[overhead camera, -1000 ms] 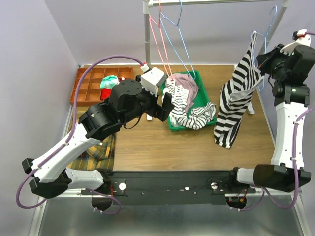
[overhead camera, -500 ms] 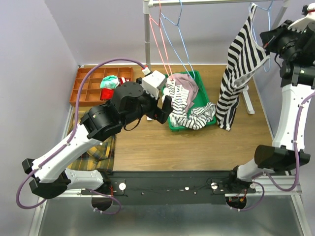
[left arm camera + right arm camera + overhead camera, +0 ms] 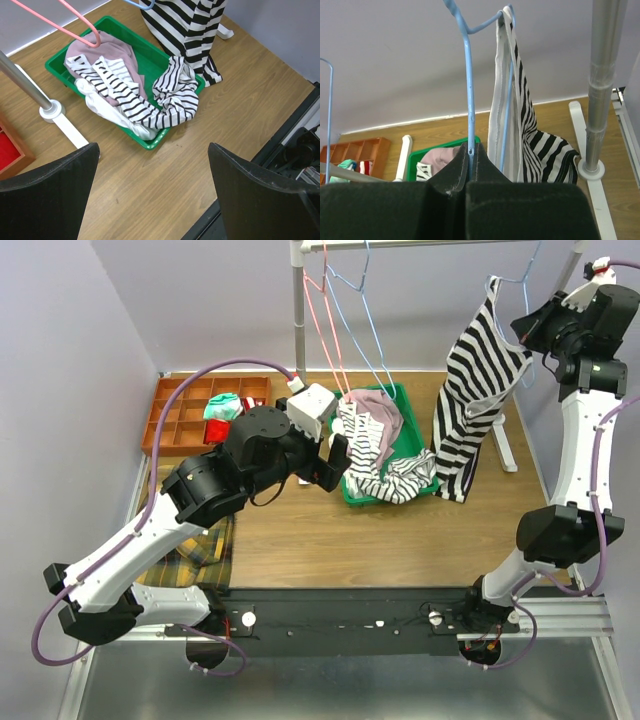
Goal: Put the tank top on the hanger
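Draping striped tank top (image 3: 470,380) | thin blue wire hanger (image 3: 468,75) (strap-hung, seemingly)

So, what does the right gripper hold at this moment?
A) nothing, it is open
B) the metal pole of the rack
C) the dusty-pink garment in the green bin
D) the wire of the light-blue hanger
D: in the right wrist view the right gripper is shut on the thin blue wire of the hanger, and a strap of the tank top hangs over that hanger.

One tank top (image 3: 470,380), one bin (image 3: 150,57) (green), one tray (image 3: 190,400).
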Robot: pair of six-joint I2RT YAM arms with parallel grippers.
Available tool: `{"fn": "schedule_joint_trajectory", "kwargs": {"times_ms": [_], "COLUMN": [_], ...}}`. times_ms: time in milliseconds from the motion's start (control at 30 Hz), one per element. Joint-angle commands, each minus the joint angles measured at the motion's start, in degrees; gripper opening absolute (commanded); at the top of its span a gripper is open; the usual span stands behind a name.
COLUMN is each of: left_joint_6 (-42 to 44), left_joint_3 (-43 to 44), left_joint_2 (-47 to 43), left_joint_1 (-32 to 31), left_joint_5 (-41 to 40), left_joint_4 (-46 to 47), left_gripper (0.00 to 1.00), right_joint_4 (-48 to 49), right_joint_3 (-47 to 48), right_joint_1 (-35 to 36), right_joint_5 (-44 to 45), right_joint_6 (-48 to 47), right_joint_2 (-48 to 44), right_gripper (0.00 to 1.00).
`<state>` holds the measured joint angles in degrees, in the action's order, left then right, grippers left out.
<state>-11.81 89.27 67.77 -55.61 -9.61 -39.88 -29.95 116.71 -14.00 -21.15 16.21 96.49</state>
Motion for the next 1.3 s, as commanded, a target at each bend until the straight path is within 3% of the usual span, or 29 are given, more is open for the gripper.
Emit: {"fn": "schedule_joint_trajectory", "kwargs": {"times_ms": [0,167,367,400,500,667,833,1033,1167,1267], "left_joint_6": [0.8,0.9,0.7,0.7,0.6,-0.2,-2.5,-6.4,-10.0,-12.1], "left_joint_3": [-0.7,-1.1,-2.1,-2.2,-2.4,-2.3,-2.8,-7.5,-12.2,-17.4], "left_joint_2": [-1.4,-1.5,-1.9,-1.9,-1.9,-1.1,-0.7,-2.3,-3.5,-6.1], "left_joint_1": [-0.2,-0.2,-0.2,-0.2,-0.1,-0.1,0.5,3.2,5.3,5.9], "left_joint_5": [-1.1,-1.6,-1.7,-2.1,-2.7,-4.3,-5.4,-7.0,-6.7,-9.9], "left_joint_4": [0.2,0.6,1.3,1.4,1.5,1.2,1.2,1.6,2.3,4.1], "left_gripper": [0.99,0.99,0.99,0.99,0.99,0.99,0.99,0.99,0.99,0.99], "right_joint_4": [1.5,0.6,-1.4,-1.8,-4.3,-10.4,-11.8,-8.5,-7.4,-3.5], "right_joint_3": [-1.4,-3.1,-3.6,-3.8,-3.3,-2.0,-0.3,-8.8,-15.8,-25.7], "right_joint_1": [-0.5,-0.5,-0.5,-0.5,-0.5,-0.5,0.2,13.1,36.3,44.6], "right_joint_5": [-0.8,-0.1,1.9,2.4,5.1,11.6,7.0,13.8,29.0,35.9], "right_joint_6": [-1.0,-0.8,-0.3,-0.3,0.1,1.3,3.7,5.9,6.4,8.7], "right_joint_2": [-1.0,-1.2,-2.6,-2.9,-4.2,-8.7,-13.7,-19.5,-20.1,-22.6], "right_gripper": [0.01,0.02,0.29,0.41,0.61,0.78,0.93,1.0,1.0,1.0]}}
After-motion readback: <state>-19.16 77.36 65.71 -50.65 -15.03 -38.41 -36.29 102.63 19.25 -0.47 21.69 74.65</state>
